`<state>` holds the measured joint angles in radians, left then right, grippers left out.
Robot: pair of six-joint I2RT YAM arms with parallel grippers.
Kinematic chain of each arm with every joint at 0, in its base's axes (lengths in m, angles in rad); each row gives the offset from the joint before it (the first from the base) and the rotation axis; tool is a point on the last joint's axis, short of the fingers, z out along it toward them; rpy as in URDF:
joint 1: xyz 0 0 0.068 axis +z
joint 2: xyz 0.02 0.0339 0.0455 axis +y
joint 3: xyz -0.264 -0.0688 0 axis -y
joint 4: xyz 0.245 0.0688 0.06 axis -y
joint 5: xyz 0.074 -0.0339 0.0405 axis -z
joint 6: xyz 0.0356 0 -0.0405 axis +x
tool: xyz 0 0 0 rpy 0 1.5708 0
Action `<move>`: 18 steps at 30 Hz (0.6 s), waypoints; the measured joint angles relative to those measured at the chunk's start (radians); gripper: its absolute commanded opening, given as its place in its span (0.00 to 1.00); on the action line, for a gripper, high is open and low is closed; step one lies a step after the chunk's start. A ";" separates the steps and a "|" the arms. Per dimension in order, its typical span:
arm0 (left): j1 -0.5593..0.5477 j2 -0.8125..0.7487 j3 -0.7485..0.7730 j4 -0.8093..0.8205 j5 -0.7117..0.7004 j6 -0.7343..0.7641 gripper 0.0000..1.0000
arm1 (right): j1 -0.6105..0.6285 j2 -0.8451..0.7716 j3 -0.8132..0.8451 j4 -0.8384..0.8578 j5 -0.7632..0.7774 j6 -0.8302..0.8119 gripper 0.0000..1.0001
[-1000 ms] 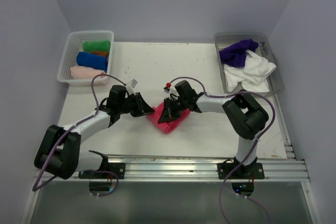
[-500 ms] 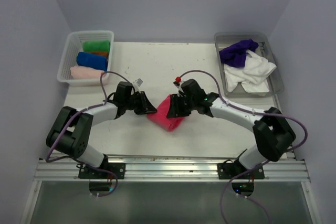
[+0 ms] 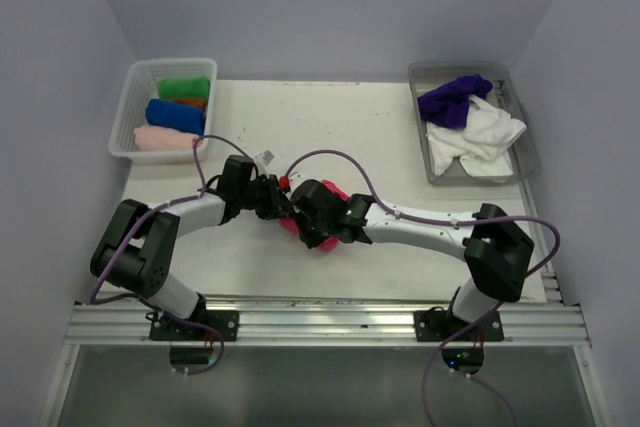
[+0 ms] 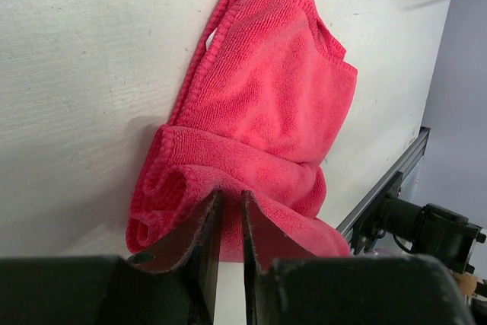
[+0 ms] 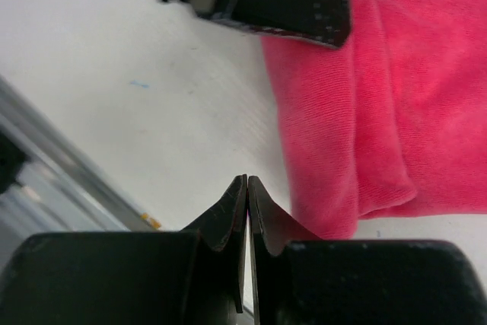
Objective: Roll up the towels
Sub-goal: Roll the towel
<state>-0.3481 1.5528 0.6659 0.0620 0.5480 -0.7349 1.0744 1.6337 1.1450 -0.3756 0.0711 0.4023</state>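
A basket (image 3: 126, 112) sits in the far left corner of the worktop (image 3: 320, 122). In it lie a green towel (image 3: 184, 87), an orange towel (image 3: 196, 103), a blue towel (image 3: 175, 115) and a pale pink towel (image 3: 165, 137). They look rolled, so I think those are done.

The left gripper (image 4: 230, 197) pinches the rolled end of the hot pink towel (image 4: 266, 97), which lies in the middle, near the front edge. The rest of it is folded over and rumpled.

The right gripper (image 5: 247, 180) is closed on nothing, just beside it.

A tray (image 3: 421, 73) in the far right corner holds a purple towel (image 3: 452, 99) and a white towel (image 3: 480, 137), both crumpled.

There is bare worktop behind the pink towel, but the front edge is close.
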 measured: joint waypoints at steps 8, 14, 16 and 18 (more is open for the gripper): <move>0.000 0.008 0.006 -0.001 0.014 0.021 0.20 | -0.028 0.095 0.040 -0.064 0.184 0.018 0.02; 0.000 0.020 0.019 -0.008 0.022 0.023 0.20 | -0.032 0.095 0.037 -0.076 0.269 0.048 0.05; 0.000 0.021 0.021 -0.010 0.025 0.024 0.20 | -0.037 0.095 0.026 -0.072 0.280 0.053 0.06; 0.000 0.025 0.024 -0.012 0.029 0.024 0.20 | -0.045 0.095 0.010 -0.064 0.279 0.057 0.06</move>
<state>-0.3485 1.5780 0.6903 0.0502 0.5774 -0.7113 1.0298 1.7283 1.1545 -0.4400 0.3500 0.4591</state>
